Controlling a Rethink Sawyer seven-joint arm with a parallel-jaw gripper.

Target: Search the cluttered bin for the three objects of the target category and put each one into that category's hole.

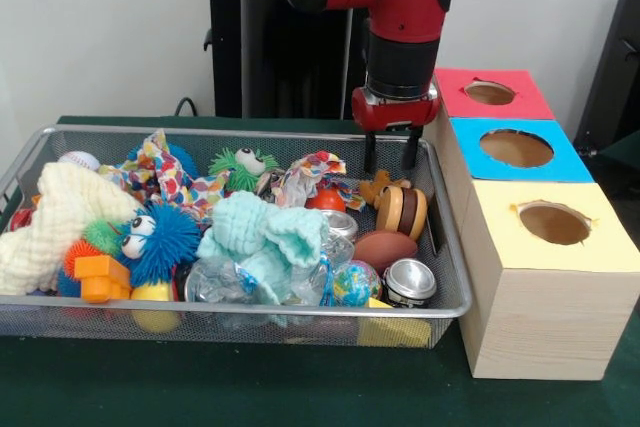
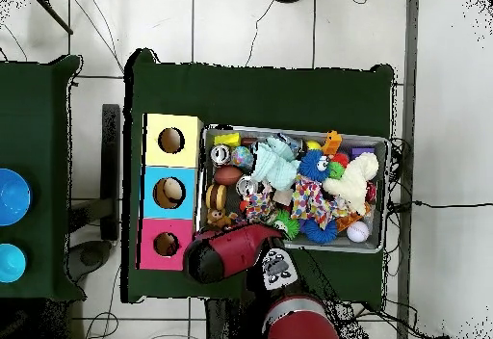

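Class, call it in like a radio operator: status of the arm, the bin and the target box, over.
Black two-finger gripper open, empty, above silver wire-mesh bin's far corner. Red-topped wooden box's round hole clear. Tan toy below gripper, beside a stacked brown ring toy.

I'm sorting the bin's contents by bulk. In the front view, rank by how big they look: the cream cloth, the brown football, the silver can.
1. Cream cloth, clearly largest.
2. Brown football and silver can look alike; the can sits nearer the camera, so I won't rank them.

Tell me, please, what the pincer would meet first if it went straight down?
Probably the small brown toy just below the open pincer, at the wire basket's far corner; depth is hard to judge.
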